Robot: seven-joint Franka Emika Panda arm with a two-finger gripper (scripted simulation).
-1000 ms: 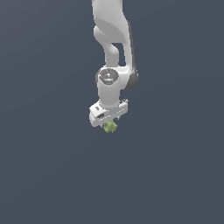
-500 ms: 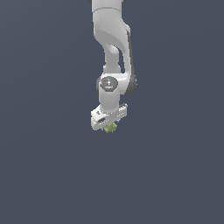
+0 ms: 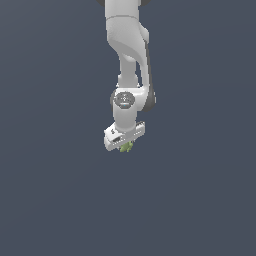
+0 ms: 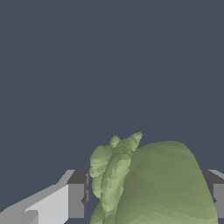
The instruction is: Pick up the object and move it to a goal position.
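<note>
The pincer (image 3: 126,145) is closed on the object (image 3: 126,146), its two fingers (image 4: 77,199) set wide apart with the lumpy yellow-green thing pressed between them. The object hangs in the grip under the white arm (image 3: 127,60), only its lower end peeking out below. In the wrist view its long axis runs across the gap between the fingers, the knobbly end pointing towards the left finger.

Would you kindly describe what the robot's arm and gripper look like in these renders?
The arm is glossy white with rounded, tube-like segments and a dark strip down one side. Near the wrist sits a round grey disc with small red and green marks. The gripper has a white, blocky, bar-shaped body; in the wrist view its fingers show light grey faces with darker grey tops. No cables are visible.
</note>
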